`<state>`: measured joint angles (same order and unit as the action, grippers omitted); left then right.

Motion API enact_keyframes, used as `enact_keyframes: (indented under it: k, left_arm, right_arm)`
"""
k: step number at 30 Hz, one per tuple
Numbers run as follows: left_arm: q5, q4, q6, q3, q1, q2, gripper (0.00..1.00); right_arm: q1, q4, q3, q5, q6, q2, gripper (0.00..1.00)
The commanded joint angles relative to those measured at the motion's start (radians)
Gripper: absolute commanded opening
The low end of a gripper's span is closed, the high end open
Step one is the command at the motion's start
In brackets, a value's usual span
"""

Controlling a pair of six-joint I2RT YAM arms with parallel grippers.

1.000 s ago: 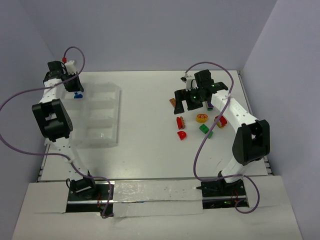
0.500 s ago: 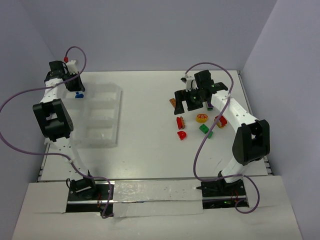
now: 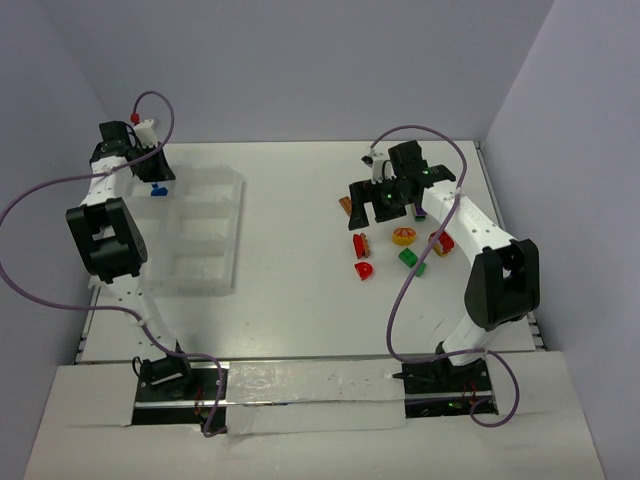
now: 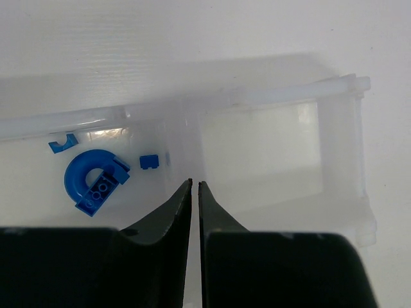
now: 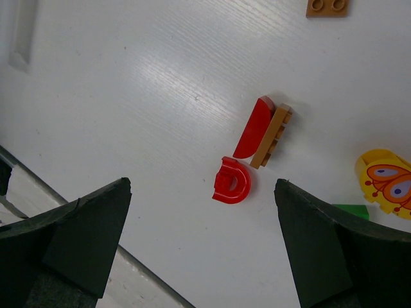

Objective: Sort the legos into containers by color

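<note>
1. Three blue pieces sit in one compartment of the tray: a blue arch, a tiny blue brick and a blue clip by the wall.
2. Left claw hangs just over that tray, tips pressed together, nothing between them.
3. Over to the right claw: spread wide, empty, poised above the loose pieces on the bench.
4. Count beneath it: two reds, a red arch and a red slope. Two tans, a tan plate touching the slope and a tan studded piece at the top edge. One yellow piece and one green piece, half cut off. The overhead view shows a few more beside the arm, too small to count surely.
5. Handling call: these look light, hard and slick, likely to skid or twist under a sloppy pinch. The red arch lies nearest, so I'd squeeze it across its flat sides, low down.
6. Slope and plate may be clipped together, but I cannot tell.
</note>
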<state>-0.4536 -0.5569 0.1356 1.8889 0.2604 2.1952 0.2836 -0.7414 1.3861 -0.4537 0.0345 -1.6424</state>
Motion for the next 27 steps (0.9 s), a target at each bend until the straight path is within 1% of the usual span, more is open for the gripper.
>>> enact_keyframes:
  k: [1,2,4,6,9,12,13,14,15,16,18,21,22,24,27]
  left_arm:
    - [-0.059,-0.010,0.002,-0.015,-0.007,-0.062,0.17]
    - [-0.076,-0.006,0.002,-0.022,-0.007,-0.068,0.22]
    - [-0.125,0.012,0.006,-0.043,-0.006,-0.101,0.39]
    - [-0.164,0.033,-0.002,-0.054,-0.001,-0.149,0.49]
    - [-0.192,0.058,-0.046,-0.057,-0.005,-0.230,0.58]
    - [-0.155,0.077,-0.051,-0.078,-0.026,-0.316,0.62]
    - [-0.134,0.094,-0.050,-0.114,-0.037,-0.357,0.66]
    - [-0.108,0.115,-0.046,-0.164,-0.049,-0.409,0.73]
    - [-0.077,0.127,-0.040,-0.181,-0.061,-0.448,0.75]
    - [-0.034,0.139,-0.030,-0.251,-0.080,-0.499,0.76]
    - [0.018,0.150,-0.024,-0.313,-0.111,-0.583,0.76]
    - [0.052,0.165,-0.018,-0.443,-0.145,-0.676,0.77]
    - [0.061,0.165,-0.018,-0.454,-0.155,-0.701,0.77]
    - [0.092,0.169,-0.020,-0.530,-0.182,-0.754,0.77]
    - [0.103,0.182,-0.032,-0.585,-0.195,-0.804,0.76]
  right_arm:
    - [0.008,0.013,0.002,0.004,0.007,0.004,1.00]
    - [0.008,0.013,0.002,0.004,0.007,0.004,1.00]
    - [0.008,0.014,0.001,0.005,0.009,0.007,1.00]
    - [0.008,0.014,0.001,0.010,0.012,0.011,1.00]
    - [0.009,0.009,-0.008,0.024,0.025,0.023,1.00]
    - [0.009,0.012,-0.034,0.056,0.040,0.041,1.00]
    - [0.009,0.016,-0.050,0.074,0.046,0.051,1.00]
    - [0.009,0.023,-0.071,0.098,0.052,0.064,1.00]
    - [0.009,0.028,-0.087,0.119,0.056,0.074,1.00]
    - [0.009,0.037,-0.109,0.153,0.055,0.086,1.00]
    - [0.011,0.045,-0.140,0.211,0.057,0.084,0.99]
    - [0.021,0.052,-0.176,0.266,0.064,0.077,0.96]
    - [0.028,0.051,-0.187,0.278,0.065,0.076,0.95]
    - [0.038,0.040,-0.217,0.259,0.055,0.073,0.93]
    - [0.056,0.044,-0.260,0.231,0.037,0.073,0.93]
